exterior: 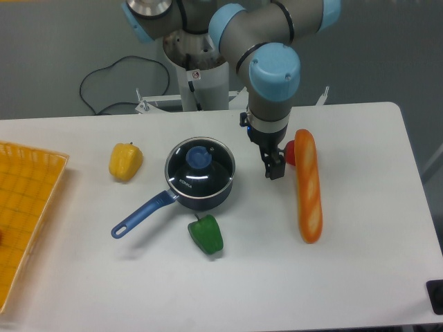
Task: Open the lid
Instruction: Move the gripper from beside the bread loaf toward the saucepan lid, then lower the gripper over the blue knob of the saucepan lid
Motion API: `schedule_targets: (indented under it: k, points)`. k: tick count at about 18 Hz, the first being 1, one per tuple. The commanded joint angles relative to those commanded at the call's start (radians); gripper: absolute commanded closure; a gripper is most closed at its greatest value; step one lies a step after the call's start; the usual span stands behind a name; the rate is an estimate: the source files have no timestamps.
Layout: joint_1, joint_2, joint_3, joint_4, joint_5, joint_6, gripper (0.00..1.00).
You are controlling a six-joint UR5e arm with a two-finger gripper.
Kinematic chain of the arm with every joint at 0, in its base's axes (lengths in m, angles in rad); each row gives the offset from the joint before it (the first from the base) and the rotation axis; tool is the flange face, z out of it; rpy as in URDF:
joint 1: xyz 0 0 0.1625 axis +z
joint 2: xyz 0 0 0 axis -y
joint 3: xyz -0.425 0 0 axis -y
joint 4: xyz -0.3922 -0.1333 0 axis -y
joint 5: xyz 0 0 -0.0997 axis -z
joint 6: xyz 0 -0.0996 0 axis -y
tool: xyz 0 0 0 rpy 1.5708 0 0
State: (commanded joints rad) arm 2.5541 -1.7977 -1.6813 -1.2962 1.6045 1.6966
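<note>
The round clear glass lid (200,168) with its small blue knob, likely hard, slippery and breakable, is being left on the pot left of the black gripper (275,168), whose opening cannot be told.

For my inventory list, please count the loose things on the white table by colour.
Yellow: 1, the yellow bell pepper
Green: 1, the green bell pepper
Blue: 1, the dark blue saucepan with its glass lid
Orange: 1, the long baguette
Red: 1, a small, half-hidden object
Total: 5
</note>
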Motion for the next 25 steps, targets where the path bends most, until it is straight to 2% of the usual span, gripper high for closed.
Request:
schedule_targets:
  k: [4,9,12,14,21,25]
  points:
    - [-0.002,0.0,-0.001,-0.002,-0.002,-0.025,0.0]
    - [-0.049,0.017,0.014,-0.008,0.002,-0.028,0.0]
    - [-0.089,0.049,-0.009,-0.012,0.0,-0.032,0.0]
    - [-0.104,0.049,-0.026,-0.009,-0.011,-0.098,0.0]
    - [-0.101,0.073,-0.066,-0.003,-0.045,-0.127,0.0]
    - [-0.098,0.12,-0.101,0.009,-0.048,-0.114,0.0]
